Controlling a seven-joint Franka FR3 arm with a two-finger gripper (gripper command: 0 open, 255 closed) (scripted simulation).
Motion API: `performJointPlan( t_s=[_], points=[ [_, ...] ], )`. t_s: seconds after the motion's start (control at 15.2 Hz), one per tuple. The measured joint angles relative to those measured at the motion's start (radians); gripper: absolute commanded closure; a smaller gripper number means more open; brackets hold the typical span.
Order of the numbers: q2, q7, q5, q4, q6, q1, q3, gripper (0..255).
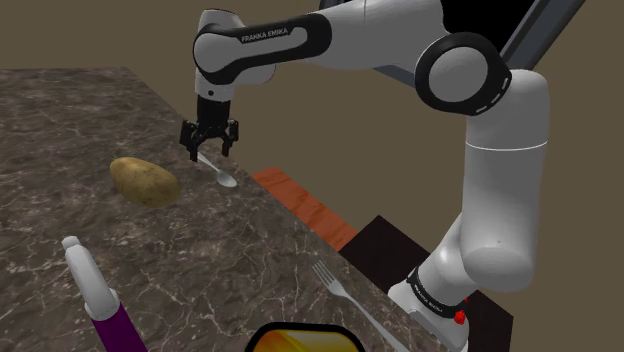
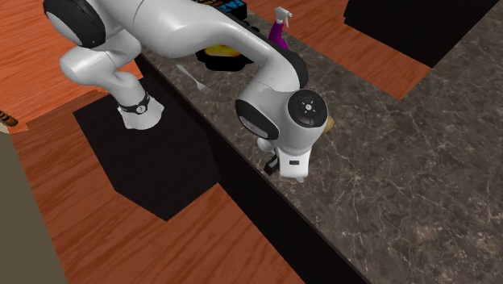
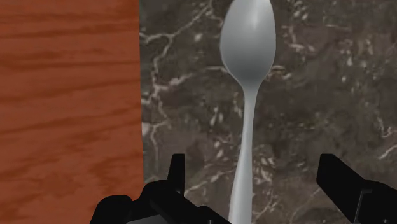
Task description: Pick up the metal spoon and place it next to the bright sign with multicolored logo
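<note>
On the dark marble counter (image 1: 60, 130) we see the gripper (image 3: 254, 168) standing apart, the handle of the silver spoon (image 3: 248, 57) between its fingers, not touched.

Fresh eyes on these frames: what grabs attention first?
The white arm's all-black two-finger gripper hangs open right over a shiny grey metal spoon on the dark marbled countertop, its fingers straddling the handle without touching it. To the spoon's left in the shoulder view lies a brown lumpy potato.
</note>
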Motion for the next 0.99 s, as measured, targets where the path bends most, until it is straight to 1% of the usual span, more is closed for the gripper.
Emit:
performJointPlan(
  t_s=[0.13, 0.53, 0.59, 0.99],
  points=[
    [0.007, 0.001, 0.000, -0.016, 0.023, 0.003, 0.001, 0],
    [0.009, 0.001, 0.000, -0.019, 0.029, 0.003, 0.001, 0],
    [0.009, 0.001, 0.000, -0.019, 0.029, 0.003, 0.001, 255],
    [0.007, 0.000, 0.000, -0.020, 0.029, 0.003, 0.000, 255]
  ],
)
